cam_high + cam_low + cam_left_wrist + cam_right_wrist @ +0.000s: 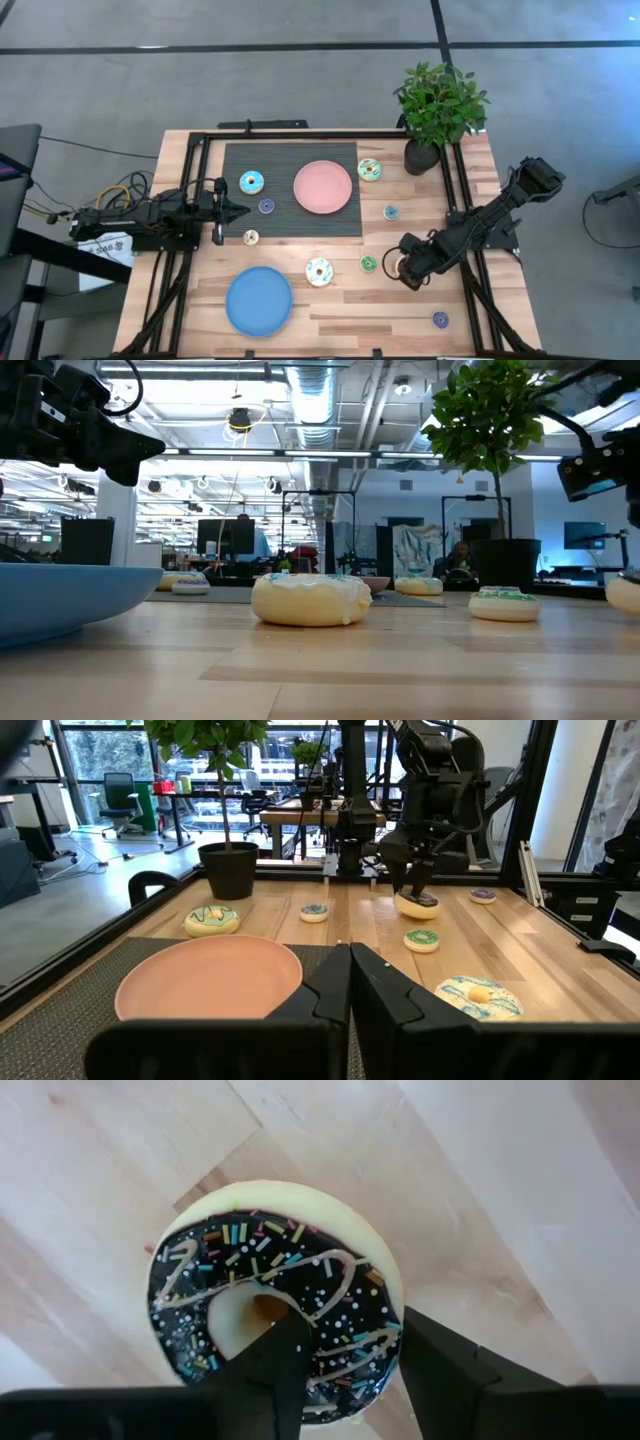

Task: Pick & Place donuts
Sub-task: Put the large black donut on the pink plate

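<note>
The left claw [240, 209] waits at the left side of the wooden bench [330, 310], its fingers pressed together on nothing, pointing over the dark ribbed mat [290, 190] toward the round pink plate [322, 187]; the light-blue iced donut [252, 182], the small purple donut [266, 206] and the small cream donut [251, 237] lie just beside its tip. Below them in the high view sits the round blue plate [258, 300], and farther right the white iced donut [319, 271] and the small green donut [368, 264]. The right claw [400, 266] is the one at work, its arm reaching diagonally from the right rail and bent down at the wrist. In the right wrist view its fingers are set narrow around one side of the chocolate-iced donut with coloured sprinkles [277, 1315], one finger through the hole and one outside the rim (the ring appears to rest on the bare wood). The risk, as I judge it, is an off-centre pinch: holding only one wall, the ring may swing, tilt or slip free during the lift, and it could roll toward the green donut nearby.
</note>
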You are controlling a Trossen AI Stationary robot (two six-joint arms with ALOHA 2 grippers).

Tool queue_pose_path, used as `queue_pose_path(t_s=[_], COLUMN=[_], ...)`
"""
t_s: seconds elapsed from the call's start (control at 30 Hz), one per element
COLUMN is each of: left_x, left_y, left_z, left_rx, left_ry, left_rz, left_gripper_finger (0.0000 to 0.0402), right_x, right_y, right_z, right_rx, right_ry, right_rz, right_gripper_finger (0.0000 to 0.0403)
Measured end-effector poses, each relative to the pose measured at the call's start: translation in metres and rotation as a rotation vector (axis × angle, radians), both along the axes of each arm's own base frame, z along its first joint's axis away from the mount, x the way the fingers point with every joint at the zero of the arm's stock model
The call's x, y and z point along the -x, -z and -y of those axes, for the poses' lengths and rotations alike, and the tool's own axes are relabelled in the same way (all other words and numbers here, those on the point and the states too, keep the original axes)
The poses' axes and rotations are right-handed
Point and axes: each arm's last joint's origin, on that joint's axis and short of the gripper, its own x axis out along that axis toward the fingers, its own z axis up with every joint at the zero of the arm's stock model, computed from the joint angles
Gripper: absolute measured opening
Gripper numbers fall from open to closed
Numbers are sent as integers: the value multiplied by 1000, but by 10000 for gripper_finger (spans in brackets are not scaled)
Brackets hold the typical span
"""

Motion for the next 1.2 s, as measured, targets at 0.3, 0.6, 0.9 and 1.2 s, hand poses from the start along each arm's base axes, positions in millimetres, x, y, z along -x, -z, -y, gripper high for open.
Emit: queue_pose_path(t_s=[0.3,0.6,0.9,1.2], left_x=[0,0,0,0], left_y=[0,0,0,0], left_z=[0,0,0,0], left_rx=[0,0,0,0], left_ry=[0,0,0,0], left_rz=[0,0,0,0], left_gripper_finger=[0,0,0,0], right_x=[-8,-50,-105,-192], right_y=[-15,-62,-127,-142], right_z=[12,27,81,149], right_rx=[-32,-15,79,196], right_ry=[117,177,142,106], right_rz=[76,278,481,498], right_gripper_finger=[124,123,123,123])
